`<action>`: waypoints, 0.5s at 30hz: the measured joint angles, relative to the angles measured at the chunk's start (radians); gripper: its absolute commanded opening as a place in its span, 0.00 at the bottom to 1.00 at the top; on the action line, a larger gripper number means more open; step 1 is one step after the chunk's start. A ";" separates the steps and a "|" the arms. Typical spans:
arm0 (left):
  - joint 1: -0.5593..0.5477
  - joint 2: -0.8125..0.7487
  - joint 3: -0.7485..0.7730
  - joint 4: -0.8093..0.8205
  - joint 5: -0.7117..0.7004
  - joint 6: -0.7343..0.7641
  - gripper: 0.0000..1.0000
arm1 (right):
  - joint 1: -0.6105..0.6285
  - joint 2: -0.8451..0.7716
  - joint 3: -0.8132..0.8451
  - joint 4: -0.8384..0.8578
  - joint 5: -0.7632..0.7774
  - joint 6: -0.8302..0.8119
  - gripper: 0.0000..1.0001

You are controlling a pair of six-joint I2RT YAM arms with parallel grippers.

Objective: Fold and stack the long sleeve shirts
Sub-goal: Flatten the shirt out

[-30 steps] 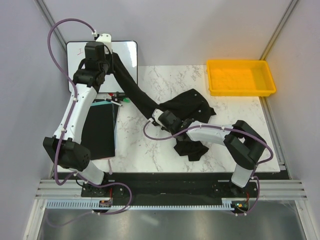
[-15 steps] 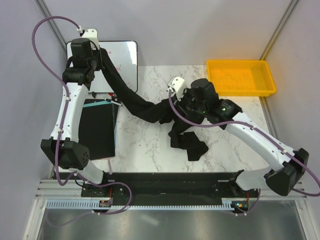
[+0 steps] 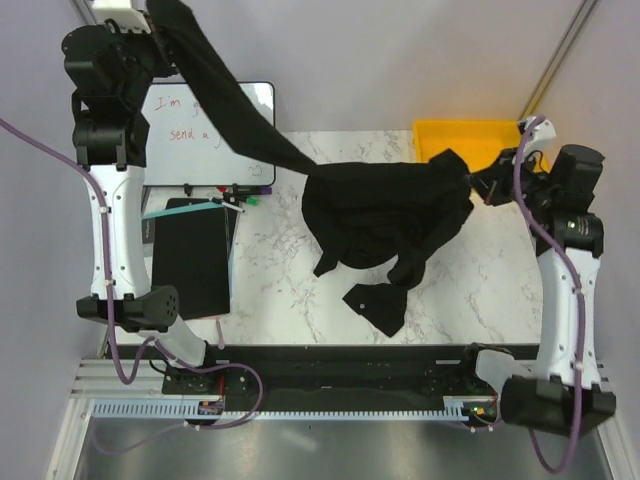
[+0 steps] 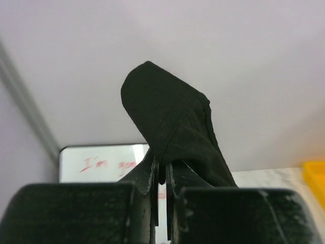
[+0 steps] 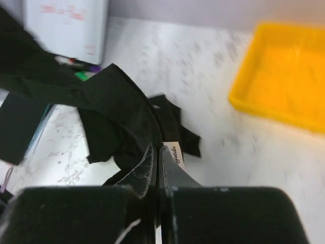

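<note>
One black long sleeve shirt [image 3: 385,215] hangs stretched between both arms above the marble table [image 3: 280,290]. High at the far left, my left gripper [image 3: 155,22] is shut on a sleeve end; in the left wrist view the black cloth [image 4: 170,117] folds up out of the shut left gripper [image 4: 161,165]. At the right, my right gripper [image 3: 483,186] is shut on the shirt's edge. In the right wrist view the right gripper [image 5: 158,148] pinches black cloth beside a white label [image 5: 175,153]. The shirt's lower part [image 3: 378,305] droops onto the table.
A yellow bin [image 3: 445,135] stands at the back right, partly behind the shirt and right arm. A whiteboard [image 3: 185,130] with red writing lies at the back left, markers [image 3: 242,197] in front of it. A flat black board [image 3: 190,262] with a pale edge lies at the left.
Both arms have risen and spread apart: the left up to the far left, the right out to the right. The shirt has been lifted and stretched between them.
</note>
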 measured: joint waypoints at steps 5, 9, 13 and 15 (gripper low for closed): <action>-0.191 -0.013 -0.020 0.050 0.177 -0.001 0.02 | -0.328 0.274 -0.061 -0.084 -0.154 -0.035 0.00; -0.395 -0.047 -0.182 0.050 0.266 0.021 0.02 | -0.386 0.399 -0.158 -0.196 -0.172 -0.148 0.00; -0.618 -0.053 -0.340 0.026 0.307 0.045 0.02 | -0.417 0.406 -0.193 -0.272 -0.169 -0.273 0.04; -0.726 -0.053 -0.406 0.009 0.322 0.052 0.02 | -0.453 0.423 -0.193 -0.283 -0.164 -0.341 0.41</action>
